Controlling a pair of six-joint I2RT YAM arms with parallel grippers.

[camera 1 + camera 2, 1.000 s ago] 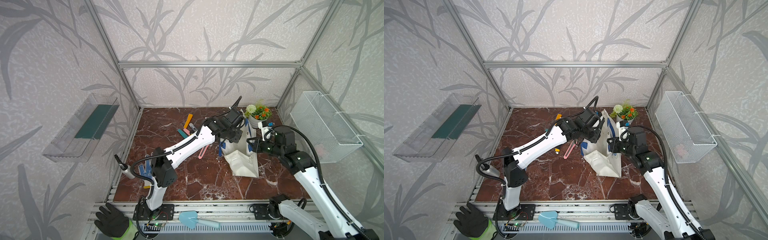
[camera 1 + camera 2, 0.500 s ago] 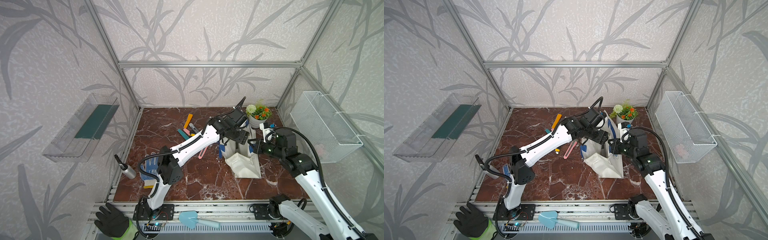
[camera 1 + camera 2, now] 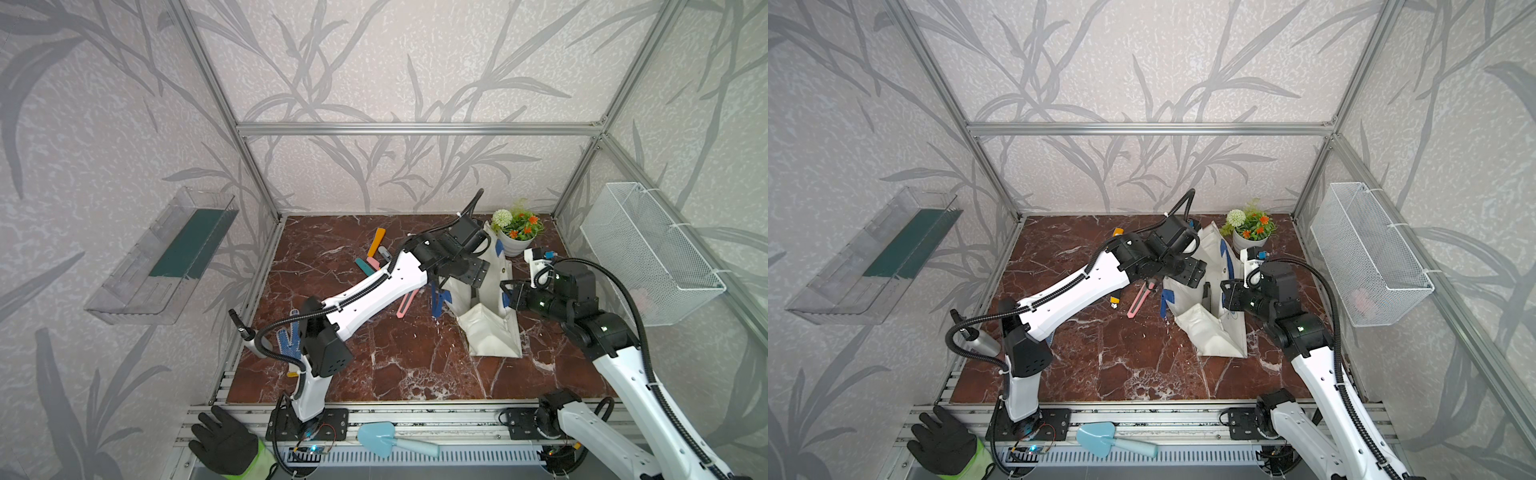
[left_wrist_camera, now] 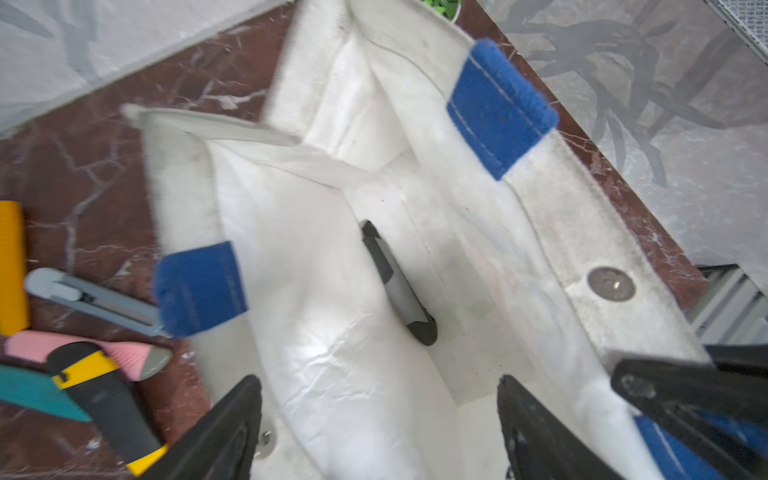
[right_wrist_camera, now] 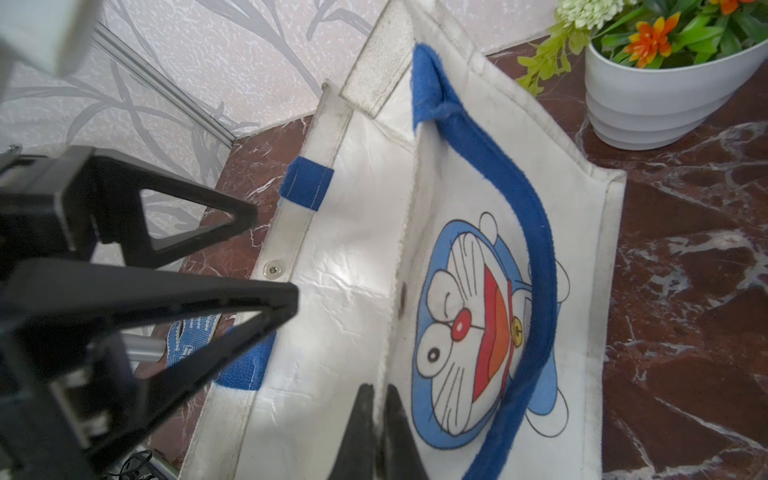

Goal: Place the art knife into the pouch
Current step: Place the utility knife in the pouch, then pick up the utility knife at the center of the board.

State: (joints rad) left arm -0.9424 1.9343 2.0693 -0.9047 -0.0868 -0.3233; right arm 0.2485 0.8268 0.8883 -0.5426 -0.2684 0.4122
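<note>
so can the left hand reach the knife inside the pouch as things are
Probably yes: the left hand hangs open over the pouch mouth, the right hand holds the rim open, and nothing covers the knife.

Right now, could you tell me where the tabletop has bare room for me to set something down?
The widest bare marble lies along the front edge, between the left arm's base and the pouch. A smaller patch sits at the back-left corner, behind the cutters. It is crowded around the cutters, the pouch and the flower pot.

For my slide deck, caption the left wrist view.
Open left claw above the pouch, a grey-and-black art knife lying inside.
</note>
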